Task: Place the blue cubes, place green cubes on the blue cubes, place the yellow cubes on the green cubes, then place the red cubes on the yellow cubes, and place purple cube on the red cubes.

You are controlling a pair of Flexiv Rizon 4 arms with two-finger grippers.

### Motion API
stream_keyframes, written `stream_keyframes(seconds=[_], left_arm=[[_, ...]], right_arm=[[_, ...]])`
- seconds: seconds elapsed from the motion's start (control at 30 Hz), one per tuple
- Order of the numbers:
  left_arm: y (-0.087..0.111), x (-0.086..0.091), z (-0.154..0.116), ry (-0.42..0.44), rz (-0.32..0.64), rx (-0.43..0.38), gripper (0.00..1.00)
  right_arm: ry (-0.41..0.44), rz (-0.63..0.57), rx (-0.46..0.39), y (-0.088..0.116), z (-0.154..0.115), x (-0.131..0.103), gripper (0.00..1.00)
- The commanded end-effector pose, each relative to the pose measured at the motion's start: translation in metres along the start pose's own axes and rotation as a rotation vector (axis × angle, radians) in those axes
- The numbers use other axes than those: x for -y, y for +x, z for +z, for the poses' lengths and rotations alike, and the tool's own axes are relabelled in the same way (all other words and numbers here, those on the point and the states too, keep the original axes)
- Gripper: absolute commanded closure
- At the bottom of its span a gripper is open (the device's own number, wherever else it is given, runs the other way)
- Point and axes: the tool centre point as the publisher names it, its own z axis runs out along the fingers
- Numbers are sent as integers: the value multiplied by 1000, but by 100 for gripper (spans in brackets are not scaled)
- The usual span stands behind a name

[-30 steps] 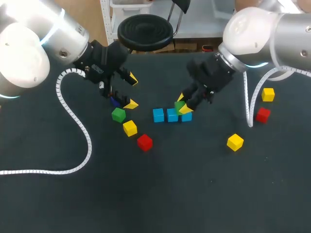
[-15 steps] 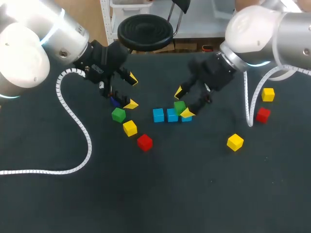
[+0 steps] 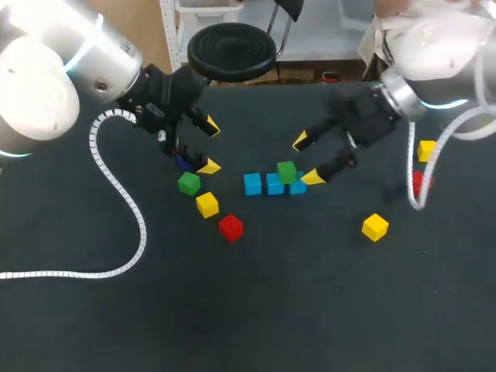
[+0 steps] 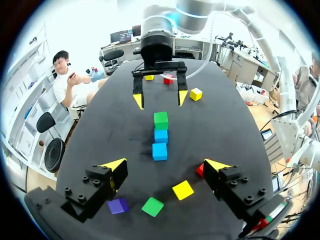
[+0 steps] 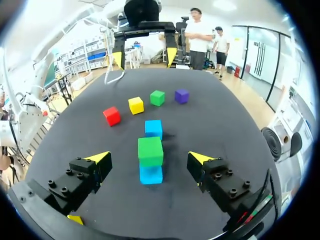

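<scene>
Green cube (image 3: 287, 171) on blue cubes (image 3: 253, 184), right arm (image 3: 430, 58) hovering beside, both jaws released.

From where I stand, the purple cube (image 3: 183, 162) is mostly covered by the left gripper (image 3: 209, 146). The white cable (image 3: 409, 184) crosses one red cube (image 3: 422, 181). In the right wrist view, a yellow cube (image 5: 76, 219) is half hidden under a finger (image 5: 75, 185) of the right gripper (image 5: 149, 158). There the green cube (image 5: 150, 151) hides the middle blue cube completely.
</scene>
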Motion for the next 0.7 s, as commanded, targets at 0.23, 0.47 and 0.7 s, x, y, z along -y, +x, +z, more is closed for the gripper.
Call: stream_keyframes(seconds=[0.23,0.47,0.7], left_arm=[[0,-2,0,3,1,-2,0],[0,-2,0,3,1,-2,0],[0,-2,0,3,1,-2,0]], right_arm=[[65,-8,2,0,-20,-15,0],[92,-3,27,3,-29,-21,0],[112,-5,69,4,-39,-25,0]])
